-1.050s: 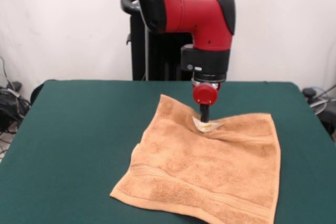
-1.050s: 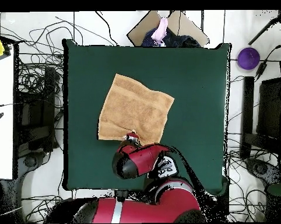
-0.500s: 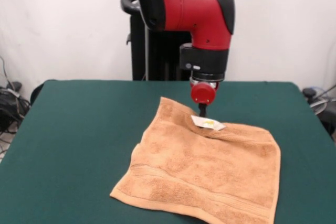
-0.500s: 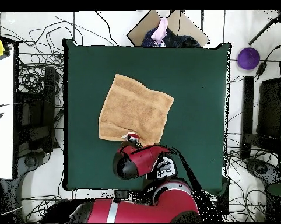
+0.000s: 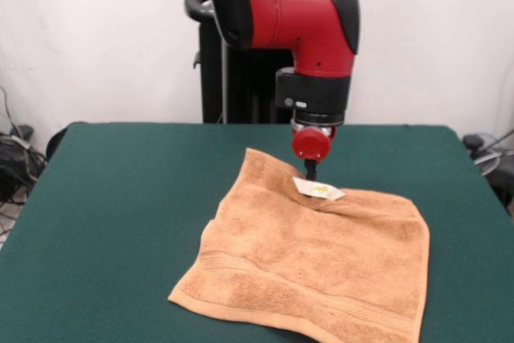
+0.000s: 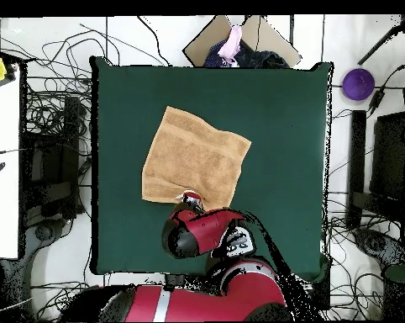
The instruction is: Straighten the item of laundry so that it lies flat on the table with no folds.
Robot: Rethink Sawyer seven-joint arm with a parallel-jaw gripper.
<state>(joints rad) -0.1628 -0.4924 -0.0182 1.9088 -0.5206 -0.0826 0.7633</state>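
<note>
Though your gripper (image 5: 311,171) sits at nearly the same spot as half a second ago, right at the towel's far edge, I cannot tell from either view whether its jaws are parted or closed; only a dark tip shows below the red wrist disc (image 5: 312,144). Compare it with a second ago and you will see the change: the far edge was bunched into a ridge around the tip, and that ridge has since relaxed.

The small white tag (image 5: 320,189) lies just under the tip, with a yellowish mark on it too small to read.

Your towel (image 5: 313,263), peach-orange terry, is spread on the green table (image 5: 120,198), mostly flat. A slight crease remains beside the tag, and a woven border band runs along the near edge. From overhead the towel (image 6: 194,166) lies skewed to the table's sides, left of the centre of the table (image 6: 281,126), with the arm (image 6: 202,231) covering its lower edge.
</note>
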